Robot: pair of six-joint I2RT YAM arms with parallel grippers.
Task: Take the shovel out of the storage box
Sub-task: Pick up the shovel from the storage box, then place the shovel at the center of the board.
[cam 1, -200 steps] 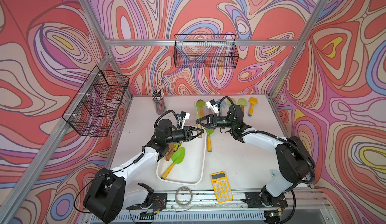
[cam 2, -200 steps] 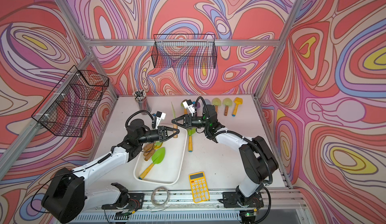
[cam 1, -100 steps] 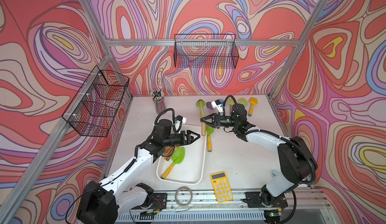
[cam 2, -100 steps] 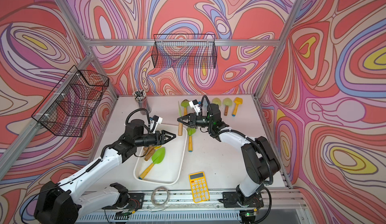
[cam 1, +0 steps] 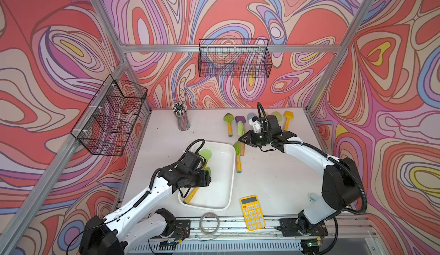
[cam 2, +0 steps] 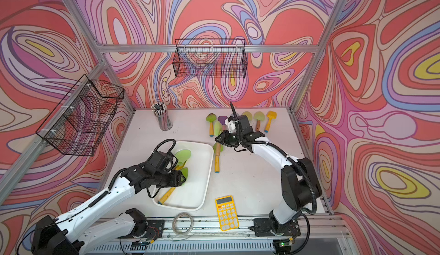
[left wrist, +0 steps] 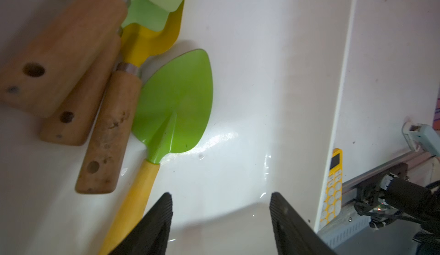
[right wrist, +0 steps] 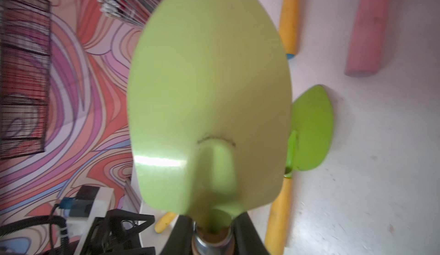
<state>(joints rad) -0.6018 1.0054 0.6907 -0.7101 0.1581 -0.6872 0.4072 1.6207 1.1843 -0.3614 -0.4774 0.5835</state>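
Note:
The storage box is a white tray near the table's front; a bright-green shovel with a yellow handle and several wooden-handled shovels lie in it. My left gripper hangs open over the box floor beside that yellow handle, nothing between its fingers; in a top view the left gripper points down into the box. My right gripper is shut on the neck of a pale-green shovel. In both top views it is held above the table beyond the box's far right corner.
Another green shovel with a yellow handle lies on the table right of the box. Several shovels lie in a row at the back. A pencil cup, a yellow calculator, a wire coil and two wire baskets are around.
The left gripper let go of the pale-green shovel, opened and swung back down over the box. The right gripper kept the shovel and carried it right, towards the back.

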